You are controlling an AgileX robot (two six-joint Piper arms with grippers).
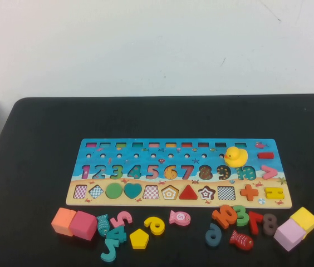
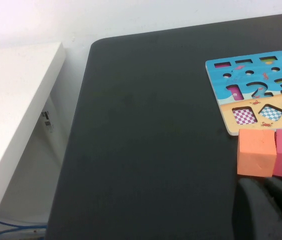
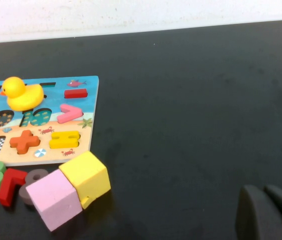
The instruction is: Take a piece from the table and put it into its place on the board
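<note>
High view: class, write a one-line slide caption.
Yellow pentagon lies on the black table among loose pieces, below the board; its pentagon recess is empty.

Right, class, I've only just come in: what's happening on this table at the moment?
Nothing is being handled yet. The yellow pentagon lies on the black table among loose numbers, in front of the puzzle board. Its pentagon slot in the board's shape row is empty. The left gripper is shut, held well above the table; the right gripper sits beyond the board's right end, off from the yellow cube.
</note>
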